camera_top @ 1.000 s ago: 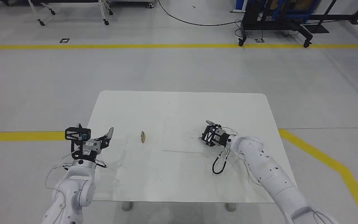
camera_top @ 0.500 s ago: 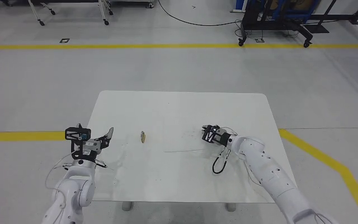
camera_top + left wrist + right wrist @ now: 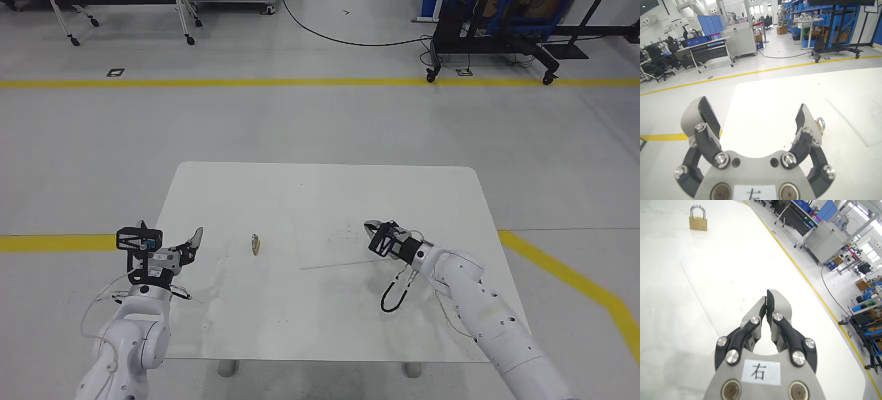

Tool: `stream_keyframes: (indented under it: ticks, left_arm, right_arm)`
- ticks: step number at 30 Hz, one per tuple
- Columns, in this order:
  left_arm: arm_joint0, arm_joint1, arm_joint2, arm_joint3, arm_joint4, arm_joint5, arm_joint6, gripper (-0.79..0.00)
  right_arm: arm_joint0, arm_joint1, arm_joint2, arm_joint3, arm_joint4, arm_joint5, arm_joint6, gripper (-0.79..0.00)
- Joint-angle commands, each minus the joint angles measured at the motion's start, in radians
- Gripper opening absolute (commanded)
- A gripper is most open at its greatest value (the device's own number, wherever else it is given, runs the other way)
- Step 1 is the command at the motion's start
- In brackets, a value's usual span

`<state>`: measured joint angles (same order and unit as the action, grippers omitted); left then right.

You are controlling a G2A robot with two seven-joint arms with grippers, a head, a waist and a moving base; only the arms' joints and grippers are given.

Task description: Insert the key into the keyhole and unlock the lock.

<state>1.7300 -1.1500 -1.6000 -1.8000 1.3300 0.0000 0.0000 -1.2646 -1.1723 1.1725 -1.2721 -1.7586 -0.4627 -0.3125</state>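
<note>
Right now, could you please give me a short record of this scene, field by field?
Table: white, carries the padlock
Padlock: brass, standing upright, shackle closed, between the two arms, nearer the left one
Left gripper: fingers open, empty, at the table's left edge, apart from the padlock
Right gripper: fingers shut, over the table, pointing toward the padlock, well apart from it
Key: cannot be made out between the shut fingers

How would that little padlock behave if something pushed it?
The padlock seems to stand upright on its narrow base, so a push would probably tip it over. Its brass-coloured metal body suggests it is stiff and heavy for its size. The smooth table may let it skid once it is down.
</note>
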Motion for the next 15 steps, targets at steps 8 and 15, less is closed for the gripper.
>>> stream_keyframes:
  ticks: [8, 15]
  left_arm:
    - [0.000, 0.000, 0.000, 0.000, 0.000, 0.000, 0.000, 0.000]
    - [0.000, 0.000, 0.000, 0.000, 0.000, 0.000, 0.000, 0.000]
  right_arm:
    - [-0.139, 0.013, 0.105, -0.130, 0.239, -0.023, -0.093, -0.785]
    - [-0.158, 0.017, 0.129, -0.130, 0.264, -0.020, -0.090, -0.785]
